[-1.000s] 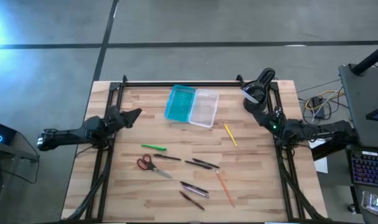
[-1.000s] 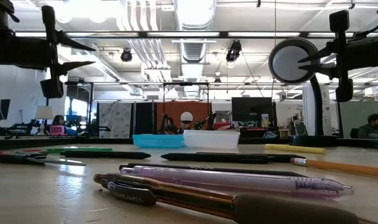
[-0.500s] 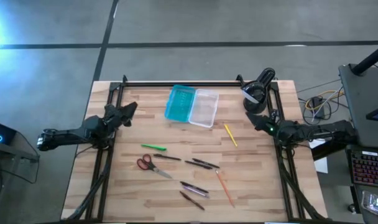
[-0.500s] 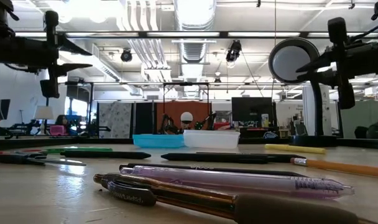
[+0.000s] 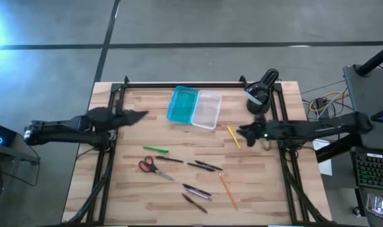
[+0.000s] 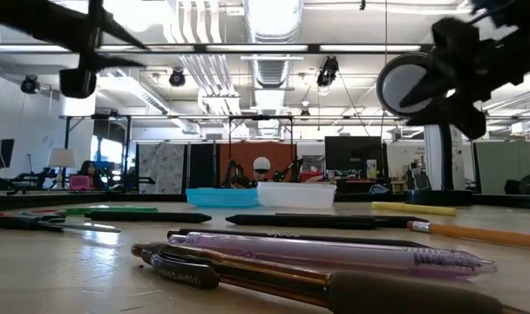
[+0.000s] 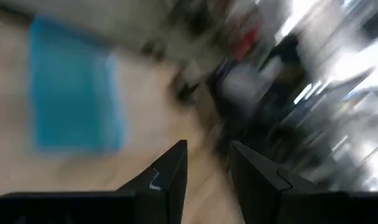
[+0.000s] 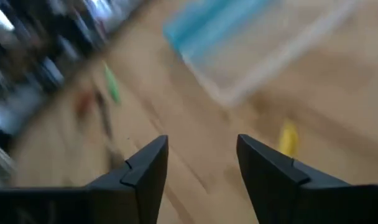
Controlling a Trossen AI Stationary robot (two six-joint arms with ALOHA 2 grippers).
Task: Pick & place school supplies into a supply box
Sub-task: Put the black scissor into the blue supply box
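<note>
The supply box [image 5: 193, 107] lies open at the table's far middle, turquoise half left, clear half right. On the wood lie a yellow pencil [image 5: 233, 136], a green marker [image 5: 155, 149], red-handled scissors [image 5: 150, 166], an orange pencil [image 5: 227, 190] and several dark pens [image 5: 204, 165]. My left gripper [image 5: 143, 115] hovers open left of the box, which shows ahead of it [image 7: 74, 93]. My right gripper [image 5: 242, 132] hovers open just right of the yellow pencil [image 8: 288, 138], with nothing between its fingers [image 8: 201, 143].
A black round device [image 5: 262, 91] on a stand sits at the far right corner, behind my right arm. A dark frame [image 5: 179, 82] runs along the table's far edge and both sides. Bare wood lies between the box and the pens.
My right gripper has swung from beside the black device toward the table's near edge and left, ending next to the yellow pencil. My left gripper has reached a little farther right, toward the box. Nothing on the table has moved.
</note>
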